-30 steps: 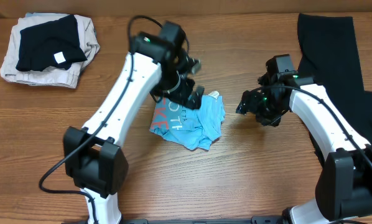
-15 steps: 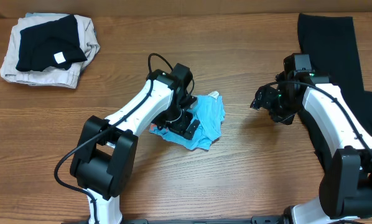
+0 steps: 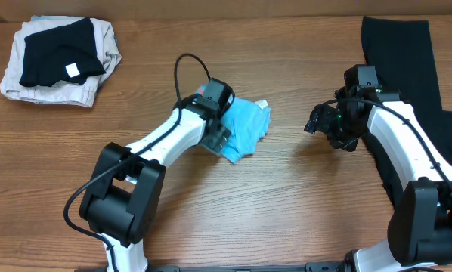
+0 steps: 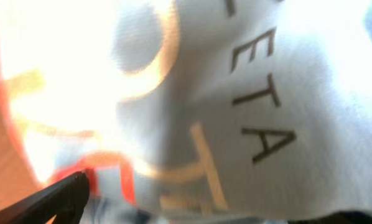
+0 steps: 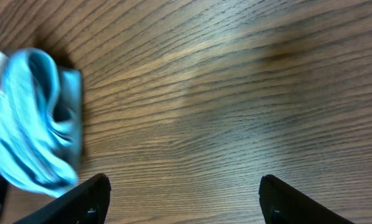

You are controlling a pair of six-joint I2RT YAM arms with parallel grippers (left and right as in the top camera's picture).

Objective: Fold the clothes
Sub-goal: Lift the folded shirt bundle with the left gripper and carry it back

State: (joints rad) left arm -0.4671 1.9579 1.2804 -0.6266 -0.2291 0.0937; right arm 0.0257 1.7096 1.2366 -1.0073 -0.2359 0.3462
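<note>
The left arm reaches from the near edge of the worktop diagonally toward its middle, forearm low over the wood and wrist bent down into the cloth. A black cable loops above its wrist. The left gripper sits on the left side of the light blue T-shirt, pressed against the fabric. In the left wrist view cloth fills almost the whole frame, washed out by glare, with the letters "ETA" and red and pale curved print. Only one dark fingertip shows, at the lower left corner, but the fingers are apart, not clamped on the shirt.

The right arm rises from the near right corner and bends inward, its wrist turned toward the shirt. The right gripper hangs over bare wood, well apart from the shirt's right side, its two fingers spread wide and holding nothing. The right wrist view shows the bunched blue cloth at the left side, clear of both fingertips.

The T-shirt lies crumpled in a small heap near the middle of the worktop. A long black garment lies flat along the right edge, from the far right corner. At the far left corner sits a folded beige garment with a folded black garment on top of it. The wooden table is brown with a clear grain.
</note>
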